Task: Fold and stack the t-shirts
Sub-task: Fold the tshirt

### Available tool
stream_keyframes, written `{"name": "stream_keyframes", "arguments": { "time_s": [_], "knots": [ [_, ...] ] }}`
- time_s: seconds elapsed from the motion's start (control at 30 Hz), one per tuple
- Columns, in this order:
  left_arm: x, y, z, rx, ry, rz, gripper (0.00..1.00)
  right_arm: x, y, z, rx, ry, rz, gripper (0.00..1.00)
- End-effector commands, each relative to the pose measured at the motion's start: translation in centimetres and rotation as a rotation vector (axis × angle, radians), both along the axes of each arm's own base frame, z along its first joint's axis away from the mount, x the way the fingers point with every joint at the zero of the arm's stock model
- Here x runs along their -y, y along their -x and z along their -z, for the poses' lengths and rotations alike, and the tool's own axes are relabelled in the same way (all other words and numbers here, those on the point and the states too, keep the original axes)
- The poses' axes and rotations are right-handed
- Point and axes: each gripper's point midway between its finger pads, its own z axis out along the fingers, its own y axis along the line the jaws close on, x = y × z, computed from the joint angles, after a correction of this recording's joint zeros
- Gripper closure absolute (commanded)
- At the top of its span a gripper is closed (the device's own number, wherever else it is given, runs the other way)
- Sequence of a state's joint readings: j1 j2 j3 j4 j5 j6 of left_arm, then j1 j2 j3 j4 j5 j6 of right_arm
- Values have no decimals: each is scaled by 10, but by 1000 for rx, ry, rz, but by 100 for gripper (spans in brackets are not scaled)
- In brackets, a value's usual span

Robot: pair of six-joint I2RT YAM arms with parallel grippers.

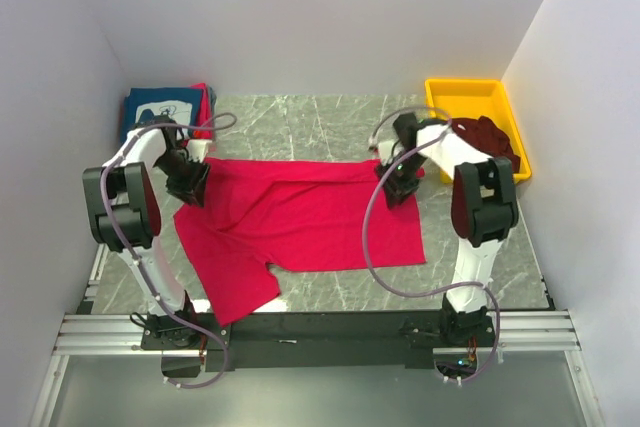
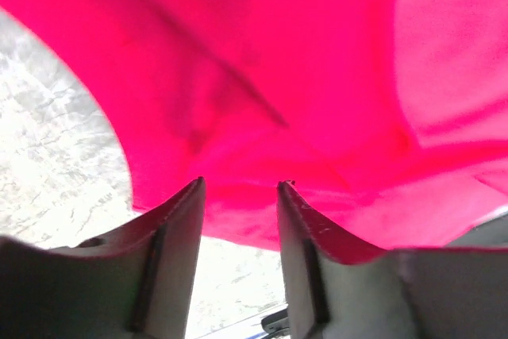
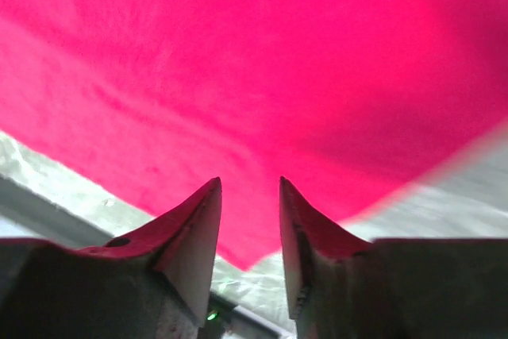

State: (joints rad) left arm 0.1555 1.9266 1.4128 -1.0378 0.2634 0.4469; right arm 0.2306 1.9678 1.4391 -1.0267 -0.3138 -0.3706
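Step in hand: straightening the red t-shirt (image 1: 300, 222) after a fold; the garment lies spread across the middle of the table (image 1: 300, 117), one sleeve trailing toward the near-left corner; a folded-over layer is visible along its far side.

Left end effector (image 1: 190, 182): positioned at the far-left corner of the shirt; the wrist view shows its fingers (image 2: 178, 220) parted by a narrow gap, with red cloth lying in and beyond that gap; not clamped.

Right end effector (image 1: 400, 185): positioned at the far-right corner of the shirt; its fingers (image 3: 194, 228) are likewise parted, with a pointed corner of the cloth sitting between them; not clamped.

Other items: a folded navy t-shirt (image 1: 160, 107) sits at the far-left corner of the table with red cloth showing beside it, judged to be the stack; dark maroon t-shirts (image 1: 490, 135) wait in the yellow bin (image 1: 465, 87) at the far-right corner.

Next move, as a judgement: both end effectors need to close on their corners together, lift evenly, and carry the far edge toward the near edge; an uneven grip would skew the fold line; a missed corner would drag only one side.
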Motion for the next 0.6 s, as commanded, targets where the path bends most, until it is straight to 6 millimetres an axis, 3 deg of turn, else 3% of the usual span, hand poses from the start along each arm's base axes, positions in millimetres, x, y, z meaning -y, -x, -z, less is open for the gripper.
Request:
{"name": "stream_keyframes", "arguments": {
  "time_s": [0.0,0.07,0.13,0.17,0.27,0.4,0.57],
  "knots": [
    [36,-4,-58,139,124,147,49,17,-51,-67,245,-63,27,57],
    [56,1,-63,152,116,207,48,33,-75,-78,319,8,34,56],
    [68,2,-63,170,108,236,47,44,-90,-72,326,52,23,56],
    [78,7,-57,152,97,250,46,50,-103,-79,363,84,13,55],
    [87,10,-47,130,99,247,42,58,-122,-73,389,140,-18,48],
    [90,10,-39,115,89,228,41,70,-138,-60,401,217,-46,46],
    [97,20,-25,71,81,220,37,84,-138,-44,357,278,-45,44]
  ]
}}
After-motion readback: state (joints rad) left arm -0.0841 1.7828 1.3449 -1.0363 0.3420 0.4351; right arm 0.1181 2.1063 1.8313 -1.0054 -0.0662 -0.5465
